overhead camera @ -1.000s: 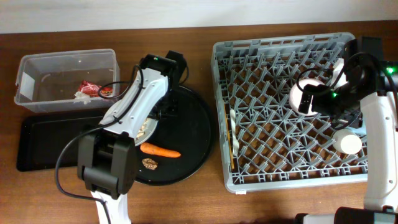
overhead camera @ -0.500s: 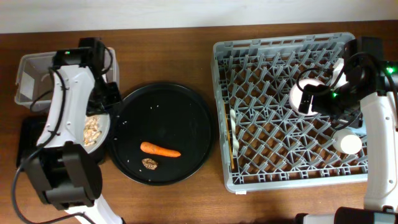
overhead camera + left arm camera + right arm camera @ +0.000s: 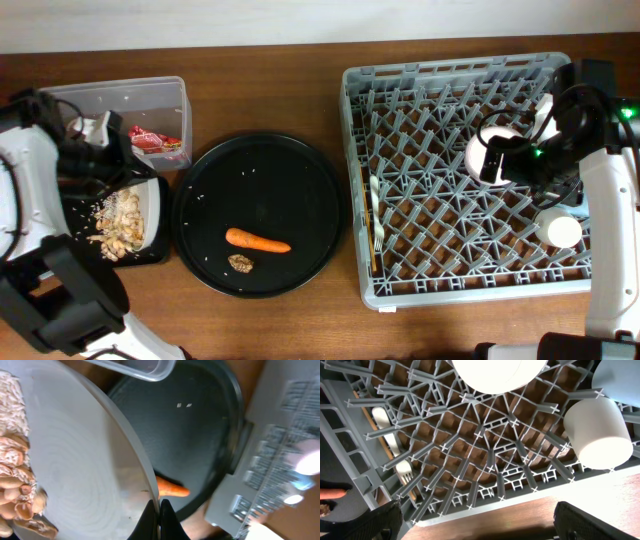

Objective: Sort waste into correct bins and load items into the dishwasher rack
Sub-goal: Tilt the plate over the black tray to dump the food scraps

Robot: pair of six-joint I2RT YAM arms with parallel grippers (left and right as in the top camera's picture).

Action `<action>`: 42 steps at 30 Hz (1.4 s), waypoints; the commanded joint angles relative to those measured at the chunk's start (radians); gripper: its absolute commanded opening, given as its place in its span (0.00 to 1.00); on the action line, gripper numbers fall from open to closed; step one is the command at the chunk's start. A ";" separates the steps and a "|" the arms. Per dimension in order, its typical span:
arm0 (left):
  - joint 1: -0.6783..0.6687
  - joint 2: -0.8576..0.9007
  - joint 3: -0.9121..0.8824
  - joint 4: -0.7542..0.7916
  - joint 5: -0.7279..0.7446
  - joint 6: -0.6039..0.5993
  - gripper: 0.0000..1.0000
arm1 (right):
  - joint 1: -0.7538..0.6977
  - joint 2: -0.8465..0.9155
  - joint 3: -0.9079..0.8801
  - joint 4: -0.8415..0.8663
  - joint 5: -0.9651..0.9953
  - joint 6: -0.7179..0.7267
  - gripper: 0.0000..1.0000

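My left gripper (image 3: 118, 172) (image 3: 160, 521) is shut on the rim of the pale grey-white plate (image 3: 145, 205) (image 3: 85, 475). It holds the plate tilted over the shallow black tray (image 3: 152, 256). Beige food scraps (image 3: 118, 222) (image 3: 15, 485) lie heaped at the plate's low edge. The carrot (image 3: 258, 241) (image 3: 172, 489) and the brown lump (image 3: 240, 263) lie on the round black tray (image 3: 290, 180). The clear box (image 3: 150, 95) holds the red wrapper (image 3: 155, 140) and the tissue (image 3: 100, 130). My right gripper (image 3: 497, 160) (image 3: 480, 525) is open and empty over the dishwasher rack (image 3: 450, 90) (image 3: 470, 440).
In the rack, the white fork (image 3: 376, 215) (image 3: 395, 455) and the chopstick (image 3: 367, 235) lie along the left side. A pale round bowl (image 3: 490, 372), a white cylinder (image 3: 560, 232) (image 3: 597, 432) and the light-blue cup (image 3: 620, 380) stand at the right.
My left arm has carried the plate left from the round black tray to over the shallow black tray and tilted it. The scraps have slid to its low edge. The right arm has not moved.
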 commanded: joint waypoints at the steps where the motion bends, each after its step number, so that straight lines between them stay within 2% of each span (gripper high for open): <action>1: 0.073 -0.027 0.021 -0.027 0.240 0.150 0.00 | -0.001 -0.002 -0.012 -0.001 -0.002 -0.007 1.00; 12: 0.222 -0.027 0.021 -0.105 0.436 0.180 0.00 | -0.001 -0.002 -0.012 -0.002 -0.002 -0.006 1.00; 18: 0.281 -0.027 0.020 -0.152 0.531 0.262 0.00 | -0.001 -0.002 -0.012 -0.002 -0.002 -0.006 1.00; 21: 0.307 -0.027 0.020 -0.202 0.602 0.382 0.00 | -0.001 -0.002 -0.012 -0.002 -0.002 -0.007 1.00; 29: 0.331 -0.027 0.011 -0.191 0.593 0.413 0.00 | -0.001 -0.002 -0.012 -0.002 -0.002 -0.006 0.99; 31: 0.331 -0.027 0.005 -0.204 0.556 0.366 0.00 | -0.001 -0.002 -0.012 -0.002 -0.002 -0.006 1.00; 33: 0.331 -0.027 0.005 -0.215 0.588 0.453 0.00 | -0.001 -0.002 -0.012 -0.005 -0.002 -0.007 1.00; 34: 0.333 -0.023 0.004 -0.224 0.591 0.409 0.00 | -0.001 -0.002 -0.012 -0.005 -0.002 -0.006 1.00; 38: 0.338 -0.028 0.000 -0.233 0.618 0.433 0.00 | -0.001 -0.002 -0.012 -0.009 -0.002 -0.007 1.00; 39: 0.342 -0.025 0.000 -0.211 0.605 0.393 0.00 | -0.001 -0.002 -0.012 -0.008 -0.002 -0.007 1.00; 41: 0.346 -0.024 0.000 -0.213 0.599 0.409 0.00 | -0.001 -0.002 -0.012 -0.008 -0.002 -0.007 1.00; 42: 0.348 -0.021 0.000 -0.208 0.574 0.366 0.00 | -0.001 -0.002 -0.012 -0.008 -0.002 -0.007 1.00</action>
